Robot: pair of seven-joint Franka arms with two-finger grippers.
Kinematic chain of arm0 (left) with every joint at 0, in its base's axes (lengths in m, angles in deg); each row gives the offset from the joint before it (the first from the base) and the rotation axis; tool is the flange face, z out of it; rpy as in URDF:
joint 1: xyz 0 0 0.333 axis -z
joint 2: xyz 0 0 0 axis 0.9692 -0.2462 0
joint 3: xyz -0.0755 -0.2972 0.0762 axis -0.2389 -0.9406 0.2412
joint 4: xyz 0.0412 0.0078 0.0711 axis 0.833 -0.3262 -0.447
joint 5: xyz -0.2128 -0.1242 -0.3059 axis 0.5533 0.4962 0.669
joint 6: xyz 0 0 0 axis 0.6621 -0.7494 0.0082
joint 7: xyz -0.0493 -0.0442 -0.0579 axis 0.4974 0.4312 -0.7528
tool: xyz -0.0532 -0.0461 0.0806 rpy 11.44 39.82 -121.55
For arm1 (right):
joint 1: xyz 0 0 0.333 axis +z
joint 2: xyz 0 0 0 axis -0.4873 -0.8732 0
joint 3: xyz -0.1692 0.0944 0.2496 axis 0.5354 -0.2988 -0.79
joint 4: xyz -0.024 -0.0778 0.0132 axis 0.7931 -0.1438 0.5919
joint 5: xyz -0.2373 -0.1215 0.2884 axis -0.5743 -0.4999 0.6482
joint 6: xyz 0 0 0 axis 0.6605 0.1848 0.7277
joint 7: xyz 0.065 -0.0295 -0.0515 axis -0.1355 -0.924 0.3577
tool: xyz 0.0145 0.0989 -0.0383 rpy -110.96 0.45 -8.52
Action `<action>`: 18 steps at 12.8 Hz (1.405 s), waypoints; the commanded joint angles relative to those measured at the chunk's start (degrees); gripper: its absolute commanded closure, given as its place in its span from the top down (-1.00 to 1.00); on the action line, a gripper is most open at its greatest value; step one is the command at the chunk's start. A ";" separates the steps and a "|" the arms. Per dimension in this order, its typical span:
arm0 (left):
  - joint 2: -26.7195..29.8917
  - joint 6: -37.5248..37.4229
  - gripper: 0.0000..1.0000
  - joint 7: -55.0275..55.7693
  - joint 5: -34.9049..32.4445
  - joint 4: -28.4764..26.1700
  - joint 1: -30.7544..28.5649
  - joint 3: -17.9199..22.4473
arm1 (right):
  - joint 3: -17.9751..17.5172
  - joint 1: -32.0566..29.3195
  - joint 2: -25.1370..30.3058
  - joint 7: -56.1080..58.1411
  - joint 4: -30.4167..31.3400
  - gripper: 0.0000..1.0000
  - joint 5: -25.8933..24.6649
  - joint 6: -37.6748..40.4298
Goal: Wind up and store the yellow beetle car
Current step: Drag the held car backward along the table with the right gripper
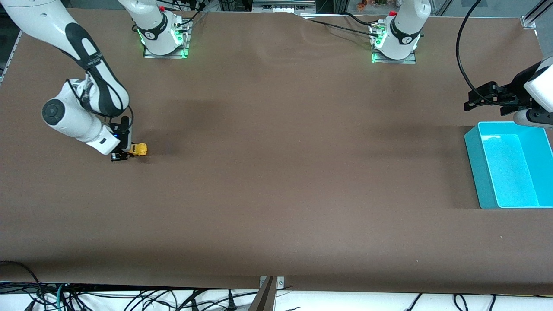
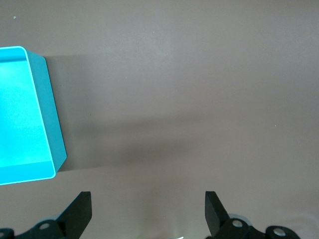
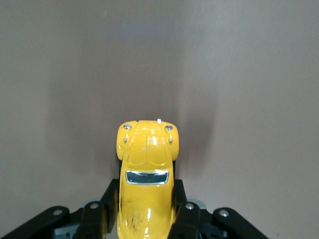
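The yellow beetle car sits low at the brown table near the right arm's end. My right gripper is shut on its sides. In the right wrist view the car sticks out nose first from between the black fingers, and its rear is hidden between them. My left gripper hangs open with nothing in it over the table, beside the turquoise bin at the left arm's end. The left wrist view shows the bin's wall and the wide-apart fingertips above bare table.
The brown mat stretches between the car and the bin. Both arm bases stand along the edge farthest from the front camera. Loose cables lie off the table's near edge.
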 commanded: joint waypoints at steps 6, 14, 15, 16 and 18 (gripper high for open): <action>-0.07 0.14 1.00 -0.80 -1.03 0.51 -0.06 -0.18 | 1.28 -4.95 -5.45 4.88 2.27 -0.80 -1.05 2.28; -0.07 0.14 1.00 -0.80 -0.95 0.51 -0.06 -0.18 | 1.10 -4.95 0.43 6.91 -0.09 1.00 -0.79 10.87; -0.07 0.14 1.00 -0.80 -0.95 0.51 -0.06 -0.18 | 1.10 -4.95 0.88 6.73 -1.41 1.00 -0.70 13.67; -0.07 0.14 1.00 -0.80 -1.03 0.51 -0.06 -0.18 | 0.93 -4.95 1.14 6.64 -3.07 1.00 -0.70 16.75; -0.07 0.14 1.00 -0.80 -0.95 0.51 -0.06 -0.18 | 0.75 -4.86 1.15 6.29 -6.85 1.00 -0.62 22.99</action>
